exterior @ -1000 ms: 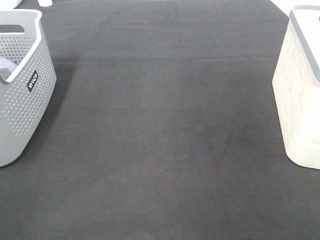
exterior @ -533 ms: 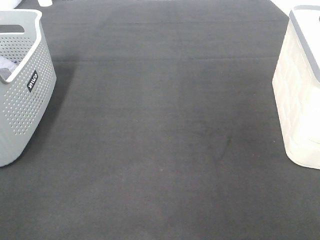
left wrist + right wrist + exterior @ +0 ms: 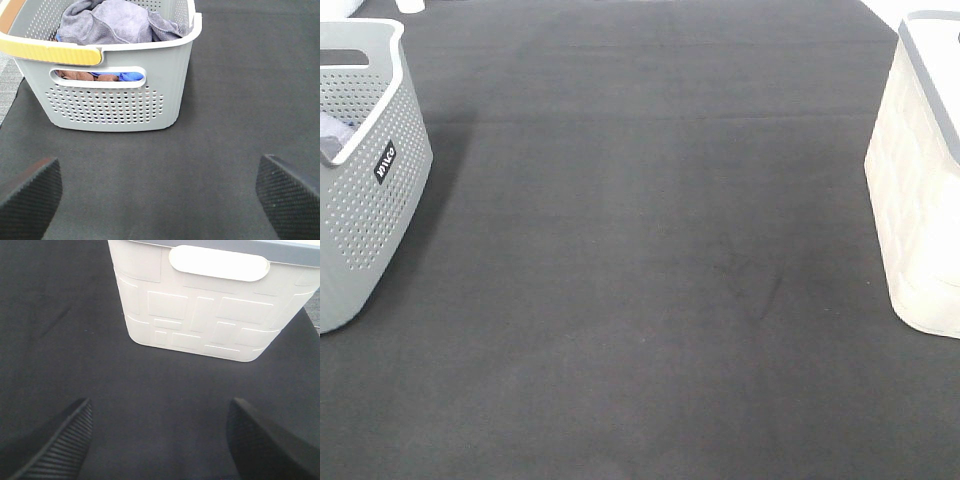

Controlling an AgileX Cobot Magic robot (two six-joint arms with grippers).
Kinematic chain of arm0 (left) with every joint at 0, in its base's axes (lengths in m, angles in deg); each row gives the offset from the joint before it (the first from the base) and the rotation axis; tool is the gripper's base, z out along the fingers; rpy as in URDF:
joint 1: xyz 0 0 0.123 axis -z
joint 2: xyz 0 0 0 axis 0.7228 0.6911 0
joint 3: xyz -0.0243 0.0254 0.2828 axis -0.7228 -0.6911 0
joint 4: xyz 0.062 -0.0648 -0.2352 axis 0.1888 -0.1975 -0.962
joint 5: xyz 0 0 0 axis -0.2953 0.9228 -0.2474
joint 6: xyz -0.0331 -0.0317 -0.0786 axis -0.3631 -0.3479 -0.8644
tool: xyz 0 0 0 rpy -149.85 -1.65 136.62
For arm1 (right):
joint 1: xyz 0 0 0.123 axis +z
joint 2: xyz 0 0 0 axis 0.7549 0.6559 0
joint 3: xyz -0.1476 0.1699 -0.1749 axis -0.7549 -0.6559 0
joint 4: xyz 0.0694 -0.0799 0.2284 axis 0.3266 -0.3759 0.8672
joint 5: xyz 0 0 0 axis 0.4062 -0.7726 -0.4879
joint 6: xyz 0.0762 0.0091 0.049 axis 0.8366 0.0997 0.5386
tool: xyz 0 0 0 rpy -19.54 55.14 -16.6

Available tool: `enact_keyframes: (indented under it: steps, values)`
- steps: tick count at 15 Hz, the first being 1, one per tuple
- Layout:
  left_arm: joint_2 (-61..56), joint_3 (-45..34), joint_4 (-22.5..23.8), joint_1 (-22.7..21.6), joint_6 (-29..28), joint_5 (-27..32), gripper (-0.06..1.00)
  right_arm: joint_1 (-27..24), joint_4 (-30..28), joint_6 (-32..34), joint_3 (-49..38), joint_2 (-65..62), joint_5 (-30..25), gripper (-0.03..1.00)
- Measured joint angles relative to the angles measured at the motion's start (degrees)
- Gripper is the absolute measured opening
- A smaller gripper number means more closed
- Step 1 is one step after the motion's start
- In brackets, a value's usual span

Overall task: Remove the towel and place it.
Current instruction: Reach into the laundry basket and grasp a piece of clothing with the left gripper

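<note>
The towel (image 3: 117, 22), a soft grey-lavender cloth, lies crumpled on top inside the grey perforated basket (image 3: 115, 100); a sliver of the towel (image 3: 332, 135) shows at the far left of the exterior high view. My left gripper (image 3: 160, 197) hangs open above the dark mat, short of the basket, with nothing between its fingers (image 3: 30, 195). My right gripper (image 3: 160, 442) is also open and empty, facing the white basket (image 3: 210, 305). Neither gripper shows in the exterior high view.
A bright blue cloth (image 3: 131, 77) and a brown one (image 3: 80, 76) show through the grey basket's handle slot. The grey basket (image 3: 370, 200) stands at the table's left edge, the white basket (image 3: 920, 190) at its right, on a dark mat (image 3: 650, 260).
</note>
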Motion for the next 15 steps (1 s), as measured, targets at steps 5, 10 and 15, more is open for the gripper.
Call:
enact_keyframes:
  steps: [5, 10, 15]
  values:
    - [0.0, 0.0, 0.0, 0.0, 0.0, 0.0, 0.99, 0.0, 0.0, 0.0, 0.0, 0.0, 0.0, 0.68]
    - [5.4, 3.4, -1.5, 0.0, 3.9, 0.3, 0.99, 0.0, 0.0, 0.0, 0.0, 0.0, 0.0, 0.68]
    - [31.2, 21.3, -1.9, 0.0, 21.0, 4.5, 0.99, 0.0, 0.0, 0.0, 0.0, 0.0, 0.0, 0.68]
